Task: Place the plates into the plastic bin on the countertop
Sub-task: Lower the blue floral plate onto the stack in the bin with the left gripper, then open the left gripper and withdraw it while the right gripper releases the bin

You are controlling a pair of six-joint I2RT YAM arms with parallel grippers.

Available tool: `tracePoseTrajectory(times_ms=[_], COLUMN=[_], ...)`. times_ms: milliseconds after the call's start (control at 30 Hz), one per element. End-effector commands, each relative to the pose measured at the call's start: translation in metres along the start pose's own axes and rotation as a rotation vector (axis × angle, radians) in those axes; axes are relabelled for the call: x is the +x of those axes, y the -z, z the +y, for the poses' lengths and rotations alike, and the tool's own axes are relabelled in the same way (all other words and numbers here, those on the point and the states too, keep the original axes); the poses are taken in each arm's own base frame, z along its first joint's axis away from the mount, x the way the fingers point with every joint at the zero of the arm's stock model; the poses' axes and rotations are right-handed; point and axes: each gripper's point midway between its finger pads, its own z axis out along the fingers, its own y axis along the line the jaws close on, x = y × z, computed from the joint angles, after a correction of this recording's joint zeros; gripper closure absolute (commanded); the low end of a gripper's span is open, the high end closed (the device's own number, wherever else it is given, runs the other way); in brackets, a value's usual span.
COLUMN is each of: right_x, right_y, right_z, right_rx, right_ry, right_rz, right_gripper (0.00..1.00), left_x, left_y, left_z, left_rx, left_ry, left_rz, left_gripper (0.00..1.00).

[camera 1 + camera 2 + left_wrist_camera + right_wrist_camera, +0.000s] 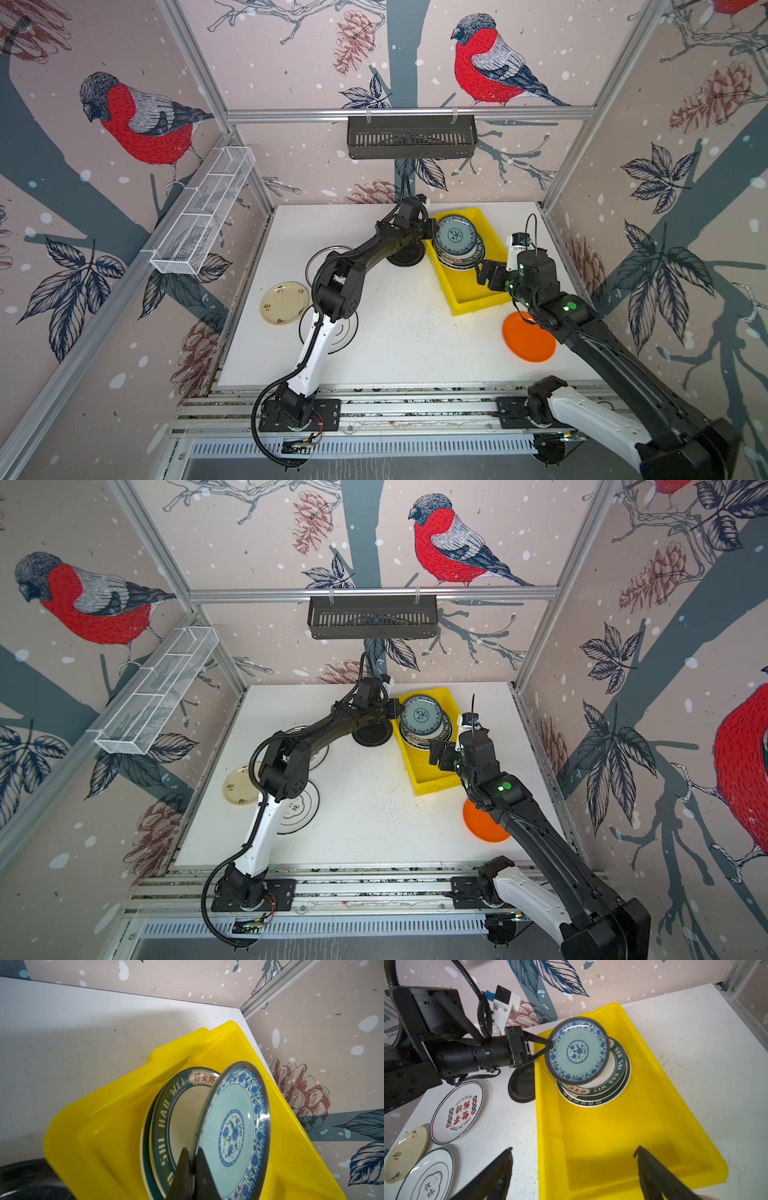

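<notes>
**Entry:** teal-and-blue floral round plate [578, 1051]. It is tilted, with its rim clamped in the left gripper [550, 1045], above the stack of green-rimmed lettered plates [614, 1082] at the far end of the bright yellow rectangular plastic bin [602, 1136]. The tilt probably serves to lower it onto that stack.

**Right gripper** [574, 1148]: jaws wide apart, holding nothing, over the bin's near end.

**Not yet binned, on the white countertop [695, 1032]:**
- black round plate [522, 1086], just beside the bin
- orange round plate [523, 343], near the bin
- cream round plate [284, 302], well apart from the bin
</notes>
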Motion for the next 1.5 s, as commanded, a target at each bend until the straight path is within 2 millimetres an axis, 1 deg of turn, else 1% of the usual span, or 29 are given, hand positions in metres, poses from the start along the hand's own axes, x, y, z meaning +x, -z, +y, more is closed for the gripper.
tracePoseTrajectory(times_ms=[0, 33, 133, 233, 300, 367, 467, 533, 667, 700, 767, 867, 933, 1000, 1067, 1167, 1267, 1333, 1367, 1400, 1467], right_x=[0.000, -0.001, -0.001, 0.001, 0.001, 0.000, 0.002, 0.005, 0.008, 0.009, 0.010, 0.016, 0.020, 0.025, 0.030, 0.038, 0.049, 0.062, 0.065, 0.069, 0.071], right_y=[0.001, 0.001, 0.000, -0.001, 0.000, 0.001, 0.002, 0.001, 0.000, -0.001, -0.002, -0.007, -0.012, -0.017, -0.022, -0.034, -0.057, -0.078, -0.084, -0.091, -0.102], right_z=[-0.003, -0.004, -0.005, -0.006, -0.006, -0.004, -0.002, -0.001, 0.001, 0.003, 0.009, 0.026, 0.040, 0.053, 0.072, 0.102, 0.117, 0.126, 0.134, 0.143, 0.160], right_rx=[-0.018, -0.021, -0.021, -0.021, -0.025, -0.033, -0.053, -0.058, -0.077, -0.088, -0.120, -0.211, -0.254, -0.283, -0.325, -0.394, -0.378, -0.362, -0.381, -0.401, -0.416], right_ry=[-0.008, -0.011, -0.011, -0.012, -0.013, -0.012, -0.012, -0.011, -0.016, -0.019, -0.030, -0.052, -0.061, -0.060, -0.054, -0.056, -0.061, -0.060, -0.057, -0.050, -0.037], right_rz=[-0.003, -0.005, -0.004, 0.003, 0.004, 0.003, 0.007, 0.013, 0.024, 0.025, 0.030, 0.047, 0.060, 0.073, 0.076, 0.095, 0.140, 0.177, 0.194, 0.213, 0.227], right_gripper=[0.07, 0.07, 0.07, 0.07, 0.07, 0.07, 0.07, 0.07, 0.06, 0.06, 0.06, 0.06, 0.07, 0.08, 0.08, 0.12, 0.16, 0.20, 0.21, 0.23, 0.27], left_x=[0.004, 0.004, 0.004, 0.001, -0.002, -0.007, -0.021, -0.035, -0.053, -0.057, -0.061, -0.066, -0.065, -0.062, -0.055, -0.043, -0.027, -0.020, -0.021, -0.014, -0.008], left_y=[-0.003, -0.004, -0.006, -0.008, -0.008, -0.005, 0.008, 0.025, 0.060, 0.071, 0.092, 0.131, 0.155, 0.176, 0.194, 0.223, 0.249, 0.264, 0.271, 0.274, 0.283], left_z=[0.000, -0.001, -0.006, -0.006, -0.007, -0.011, -0.024, -0.035, -0.050, -0.053, -0.059, -0.057, -0.051, -0.041, -0.030, -0.014, 0.003, 0.016, 0.018, 0.026, 0.032], left_rx=[-0.012, -0.008, 0.014, 0.014, 0.014, 0.019, 0.031, 0.035, 0.021, 0.012, 0.000, -0.044, -0.077, -0.109, -0.135, -0.187, -0.239, -0.260, -0.260, -0.274, -0.296], left_ry=[-0.007, -0.012, -0.024, -0.029, -0.034, -0.041, -0.068, -0.093, -0.129, -0.137, -0.149, -0.149, -0.137, -0.119, -0.094, -0.069, -0.047, -0.020, -0.013, -0.003, 0.005], left_rz=[0.010, 0.008, 0.004, 0.000, -0.005, -0.016, -0.055, -0.108, -0.177, -0.196, -0.236, -0.316, -0.351, -0.369, -0.380, -0.410, -0.444, -0.471, -0.483, -0.474, -0.476], left_gripper=[0.95, 0.90, 0.83, 0.75, 0.71, 0.66, 0.60, 0.51, 0.40, 0.32, 0.22, 0.02, 0.02, 0.02, 0.02, 0.02, 0.02, 0.02, 0.02, 0.02, 0.02])
